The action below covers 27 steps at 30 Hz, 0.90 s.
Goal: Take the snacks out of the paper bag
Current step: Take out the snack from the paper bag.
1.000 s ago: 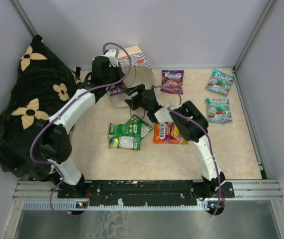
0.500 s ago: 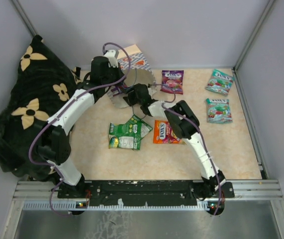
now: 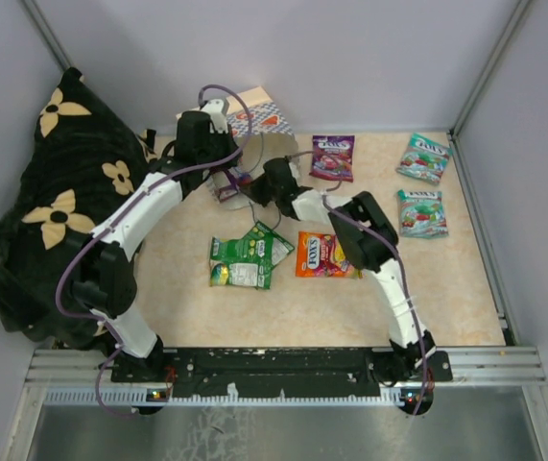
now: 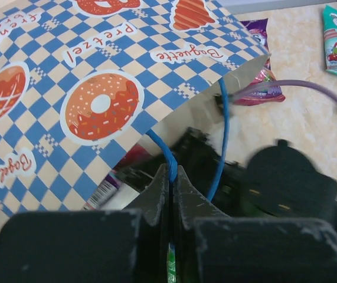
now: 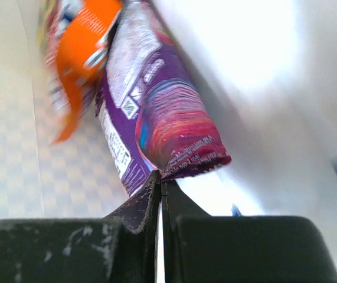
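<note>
The checkered paper bag lies on its side at the back of the table, mouth toward the arms. My left gripper is shut on its blue cord handle, holding the mouth open. My right gripper is inside the bag, shut on the lower edge of a purple snack. An orange snack lies behind it in the bag. From above, the right gripper is partly hidden in the bag's mouth. Outside lie a purple snack, two teal ones, an orange one and green ones.
A black cloth with cream flowers is heaped along the left wall. Metal frame posts and grey walls close in the table's back and sides. In the left wrist view the right arm sits close beside the bag's mouth.
My right gripper has pushed deeper into the bag's mouth and gone from open to shut on the purple snack. The left gripper has kept its hold on the handle.
</note>
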### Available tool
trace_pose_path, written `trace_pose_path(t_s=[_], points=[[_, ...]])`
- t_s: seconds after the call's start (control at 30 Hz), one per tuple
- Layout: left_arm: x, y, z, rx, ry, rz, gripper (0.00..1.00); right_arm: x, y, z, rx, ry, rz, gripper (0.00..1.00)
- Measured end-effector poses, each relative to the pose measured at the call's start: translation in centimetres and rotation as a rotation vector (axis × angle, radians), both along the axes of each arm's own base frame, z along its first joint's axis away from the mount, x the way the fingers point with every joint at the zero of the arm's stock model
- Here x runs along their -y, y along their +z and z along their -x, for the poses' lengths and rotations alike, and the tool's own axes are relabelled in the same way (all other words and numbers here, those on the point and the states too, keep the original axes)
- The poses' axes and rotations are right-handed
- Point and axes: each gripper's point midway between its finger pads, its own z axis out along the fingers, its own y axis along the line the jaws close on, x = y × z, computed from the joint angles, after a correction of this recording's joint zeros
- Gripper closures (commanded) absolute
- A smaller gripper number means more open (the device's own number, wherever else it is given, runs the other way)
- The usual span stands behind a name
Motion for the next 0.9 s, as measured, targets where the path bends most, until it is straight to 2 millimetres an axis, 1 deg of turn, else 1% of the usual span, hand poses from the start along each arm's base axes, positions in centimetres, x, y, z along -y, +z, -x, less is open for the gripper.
trace_pose_path(t_s=[0.07,0.1,0.17,0.23,0.27,0.33,0.43,0.47,0.53,0.57,0.63,0.7,0.73,0.8,0.9], points=[[-0.2,-0.1,-0.1,-0.002,0.009,-0.004,1.0,1.9,1.4,2.7,0.001,0.055,0.053,1.0],[-0.4,-0.1,-0.1,-0.003,0.015,-0.006,1.0,2.7,2.5,3.8,0.015,0.084,0.069,1.0],[-0.8,-0.2,-0.3,-0.004,0.025,-0.007,1.0,4.4,5.7,5.9,0.068,0.142,0.086,1.0],[-1.3,-0.3,-0.4,-0.007,0.036,-0.009,1.0,6.5,10.0,7.5,0.155,0.19,0.086,1.0],[-1.5,-0.4,-0.5,-0.009,0.04,-0.01,1.0,7.3,11.7,8.0,0.19,0.202,0.083,1.0],[-1.9,-0.6,-0.6,-0.013,0.05,-0.011,1.0,9.9,15.8,9.0,0.285,0.225,0.082,1.0],[-2.2,-0.9,-0.6,-0.019,0.057,-0.011,1.0,13.1,21.1,10.1,0.417,0.247,0.11,1.0],[-2.3,-0.9,-0.7,-0.02,0.058,-0.011,1.0,14.2,22.5,10.5,0.459,0.25,0.134,1.0],[-2.3,-0.9,-0.7,-0.02,0.059,-0.011,1.0,15.7,24.5,11.6,0.509,0.275,0.205,1.0],[-2.3,-0.9,-0.7,-0.021,0.059,-0.011,1.0,16.0,25.3,12.3,0.525,0.306,0.254,1.0],[-2.4,-1.0,-0.7,-0.021,0.06,-0.011,1.0,16.0,26.2,13.2,0.552,0.366,0.324,1.0],[-2.5,-1.0,-0.7,-0.022,0.062,-0.011,1.0,15.9,26.0,14.1,0.559,0.426,0.38,1.0],[-2.5,-1.0,-0.7,-0.022,0.063,-0.011,1.0,15.9,25.4,14.6,0.549,0.458,0.404,1.0],[-2.5,-1.0,-0.7,-0.024,0.064,-0.009,1.0,16.0,24.0,15.0,0.514,0.508,0.442,1.0],[-2.5,-1.2,-0.6,-0.028,0.061,-0.007,1.0,16.5,21.7,14.2,0.445,0.558,0.468,1.0]])
